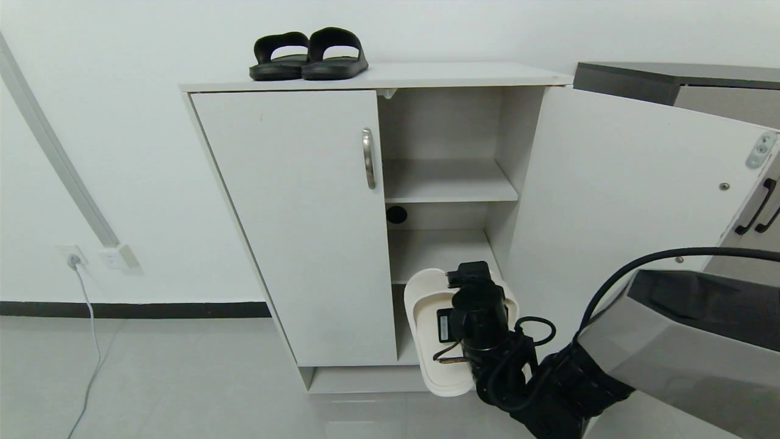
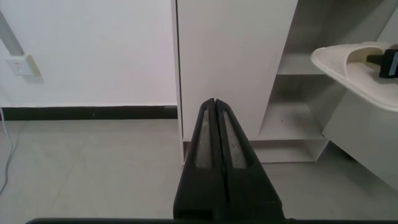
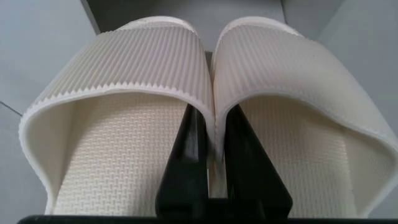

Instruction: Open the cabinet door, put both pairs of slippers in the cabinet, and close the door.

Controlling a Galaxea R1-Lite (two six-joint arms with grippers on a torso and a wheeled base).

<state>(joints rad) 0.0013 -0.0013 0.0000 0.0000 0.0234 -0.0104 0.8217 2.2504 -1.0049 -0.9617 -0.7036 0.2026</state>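
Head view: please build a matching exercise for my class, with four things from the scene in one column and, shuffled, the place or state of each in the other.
Column 1
1. black slippers
2. white slippers
3. left cabinet door
4. right cabinet door

Column 2
a. swung open
b. on top of the cabinet
c. shut
d. clamped in the right gripper

Pairs: 1-b; 2-d; 3-c; 4-a

Left tool [image 2: 214, 104] closed; right tool [image 3: 212, 124] seemingly clamped.
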